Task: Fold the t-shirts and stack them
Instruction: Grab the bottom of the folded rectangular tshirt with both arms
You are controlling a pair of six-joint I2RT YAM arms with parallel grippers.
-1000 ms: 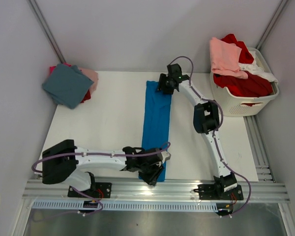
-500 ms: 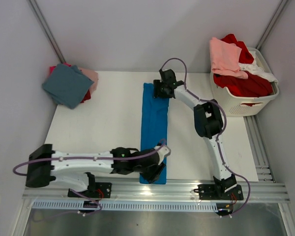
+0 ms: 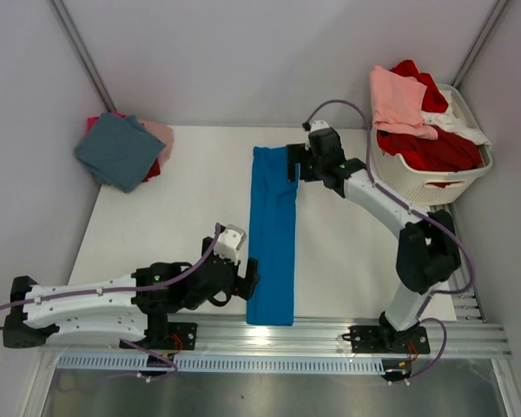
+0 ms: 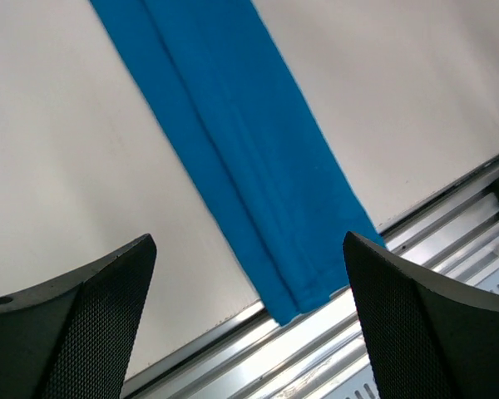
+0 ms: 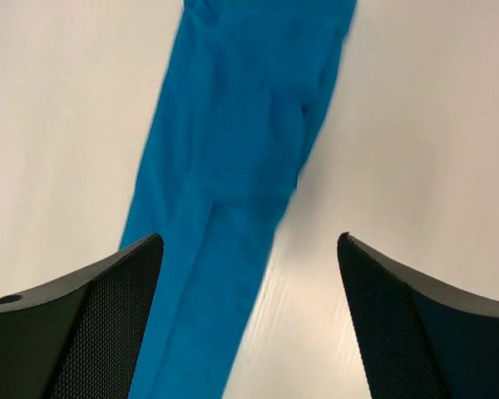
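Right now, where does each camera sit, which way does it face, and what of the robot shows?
Top external: fixed above and behind the robot, looking down on the table; the left arm and right arm show.
Left wrist: on the left arm, facing down at the blue t-shirt, its near end and the rail; its open left fingers show.
Right wrist: on the right arm, facing down near the shirt's far end; its open right fingers show.
Shared: all three see the blue t-shirt.
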